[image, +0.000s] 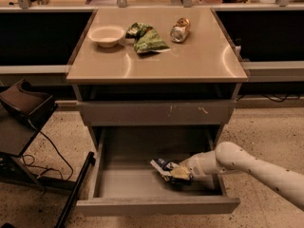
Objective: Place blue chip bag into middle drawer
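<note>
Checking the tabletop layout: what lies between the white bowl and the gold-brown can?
The green chip bag lies between the bowl and the can, in the camera view. The gripper is in the middle drawer at the blue chip bag.

White rounded arm (pixel 247 164), small dark dots; pale gripper (pixel 178 174) inside middle drawer (pixel 128 184)
</note>
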